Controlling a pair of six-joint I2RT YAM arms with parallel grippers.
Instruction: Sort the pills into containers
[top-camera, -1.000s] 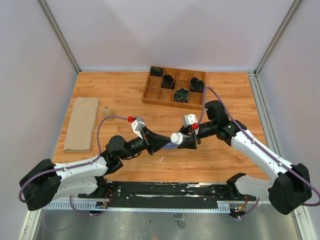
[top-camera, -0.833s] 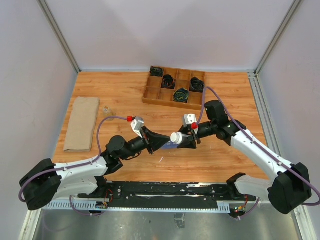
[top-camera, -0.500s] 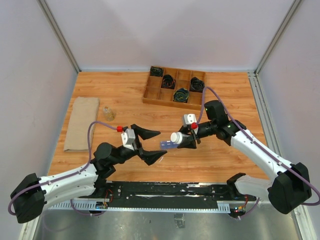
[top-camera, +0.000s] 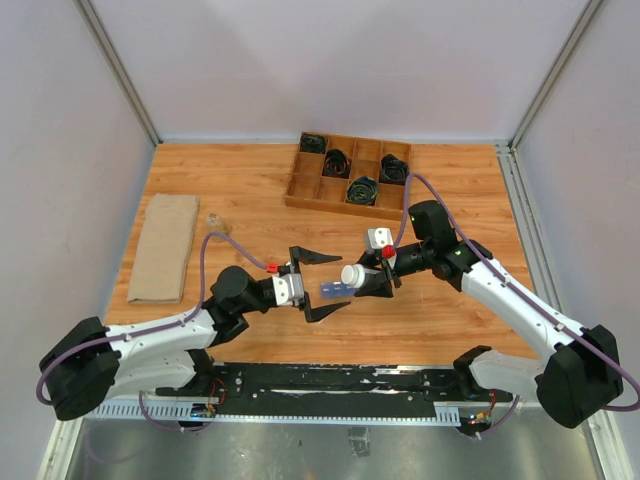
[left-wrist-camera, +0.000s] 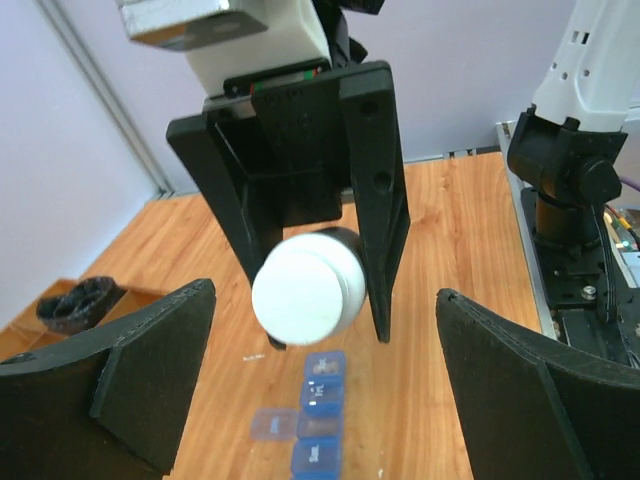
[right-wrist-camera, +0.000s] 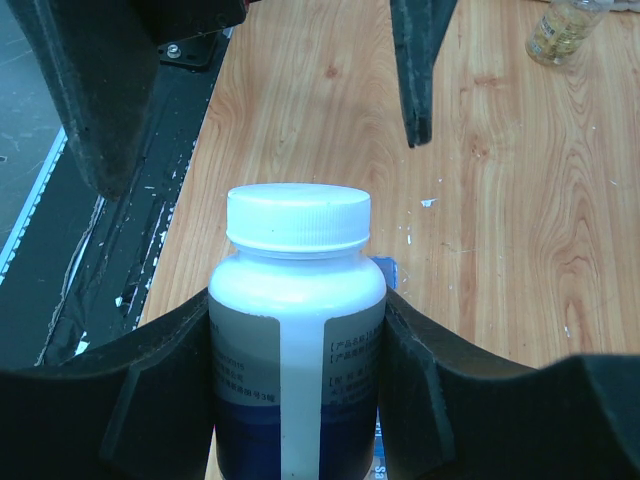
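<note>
A white pill bottle (right-wrist-camera: 295, 340) with its white cap (left-wrist-camera: 300, 297) on lies sideways in the air, and my right gripper (top-camera: 372, 280) is shut on its body. My left gripper (top-camera: 346, 281) faces the cap with its fingers (left-wrist-camera: 150, 380) spread wide and nothing between them. Below the bottle, on the wood, lie the containers (left-wrist-camera: 320, 420), a translucent-blue strip (top-camera: 334, 289) with one lid folded open to the side. No pills show plainly. In the right wrist view the bottle hides all but a blue corner (right-wrist-camera: 386, 272) of the strip.
At the back stands a wooden divided tray (top-camera: 300, 185) with black cables. A tan cloth (top-camera: 163, 247) lies at the left, with a small glass jar (top-camera: 214, 221) beside it. The black base rail (top-camera: 330, 385) runs along the near edge.
My left gripper was shut close against the bottle's cap. It has opened wide and turned about its axis. The right gripper and bottle have stayed put.
</note>
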